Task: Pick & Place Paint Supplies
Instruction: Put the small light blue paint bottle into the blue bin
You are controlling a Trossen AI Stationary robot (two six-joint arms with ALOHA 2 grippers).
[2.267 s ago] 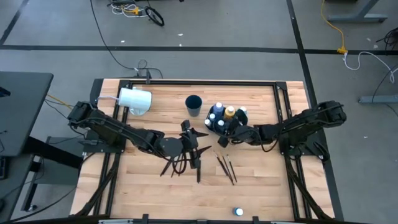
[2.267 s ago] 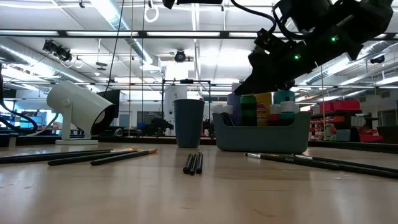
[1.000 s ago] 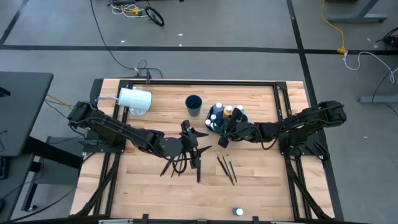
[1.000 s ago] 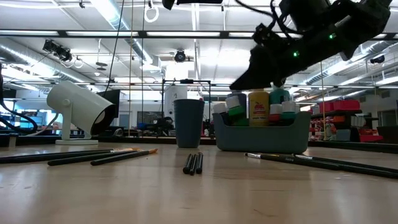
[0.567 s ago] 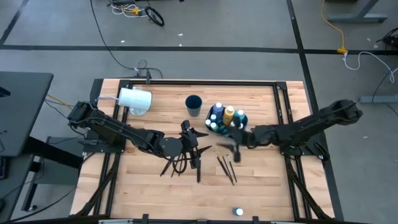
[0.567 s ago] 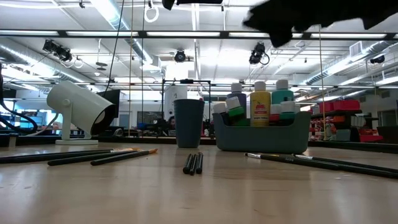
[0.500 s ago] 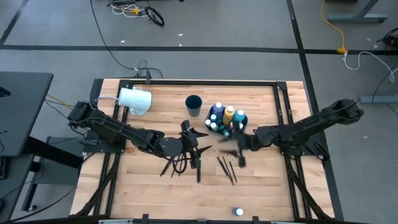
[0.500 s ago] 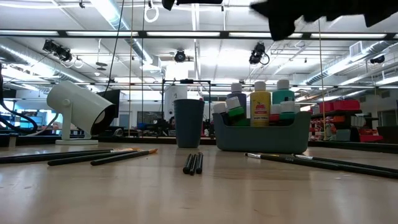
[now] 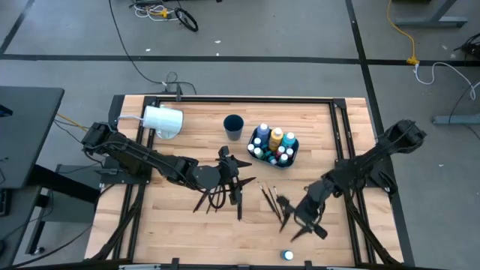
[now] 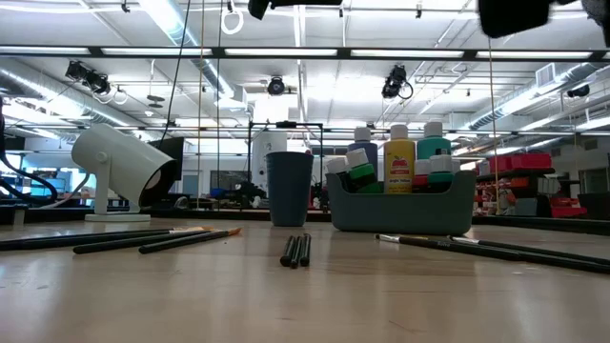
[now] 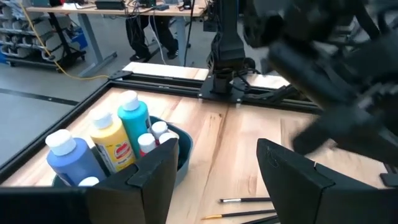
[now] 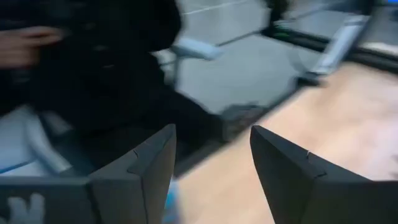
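Right tool [image 9: 289, 217]: fingers spread apart, holding nothing, above the near part of the desk [image 9: 187, 225], beside a few loose brushes [image 9: 270, 201]. Left tool [image 9: 231, 176]: fingers apart, empty, over another scatter of brushes [image 9: 214, 196] at mid-desk. Paint bottles [image 9: 274, 142] stand upright in a dark bin [image 10: 400, 205] toward the far side. One small bottle [image 9: 287, 256] sits alone at the near edge.

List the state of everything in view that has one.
Left gripper: open, empty, over the left brushes.
Right gripper: open, empty, near the front edge.
Caddy: upright, holding paint bottles.
Dark cup: upright.
Paintbrushes: lying flat on the table.
Lone bottle: standing at the front edge.
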